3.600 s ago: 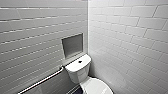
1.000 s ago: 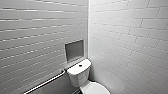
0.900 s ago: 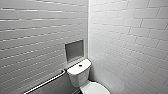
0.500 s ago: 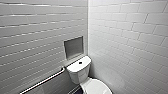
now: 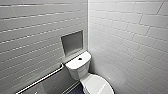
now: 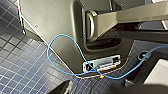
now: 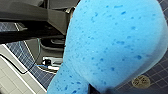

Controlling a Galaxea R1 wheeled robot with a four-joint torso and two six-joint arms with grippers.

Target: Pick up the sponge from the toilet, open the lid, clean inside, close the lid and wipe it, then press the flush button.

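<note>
White toilet [image 5: 78, 69] lengthwise, lid [image 5: 96, 85] nearest.

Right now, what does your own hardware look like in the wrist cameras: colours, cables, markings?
Left wrist view: a grey moulded shell with a grey jointed bar, a thin bright blue cable looping across it, and a small pale connector panel. Right wrist view: a dark bar over dark fittings. No markings legible.

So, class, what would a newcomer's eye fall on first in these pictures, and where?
The bright blue sponge, pitted with pores, looms close to the right wrist camera above dark tiled floor. In the head view a white toilet sits in the corner of two white-tiled walls, its lid down and a dark flush button on the tank top.
</note>
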